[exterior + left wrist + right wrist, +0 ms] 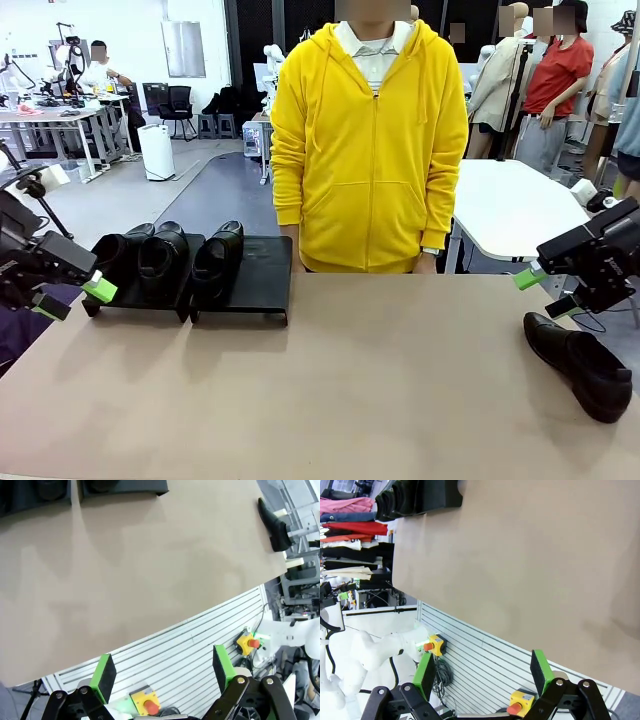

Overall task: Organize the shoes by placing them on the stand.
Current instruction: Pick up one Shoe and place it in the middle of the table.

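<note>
Three glossy black shoes (165,255) on the slanted stand (262,270); a fourth shoe (580,365) lies on the tabletop (330,390). Left claw (164,674) and right claw (482,672) both spread wide, empty.

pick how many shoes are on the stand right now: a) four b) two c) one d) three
d: three shoes sit on the stand, two on its left tray and one on the right tray, while the fourth shoe lies on the table near the right pincer.
</note>
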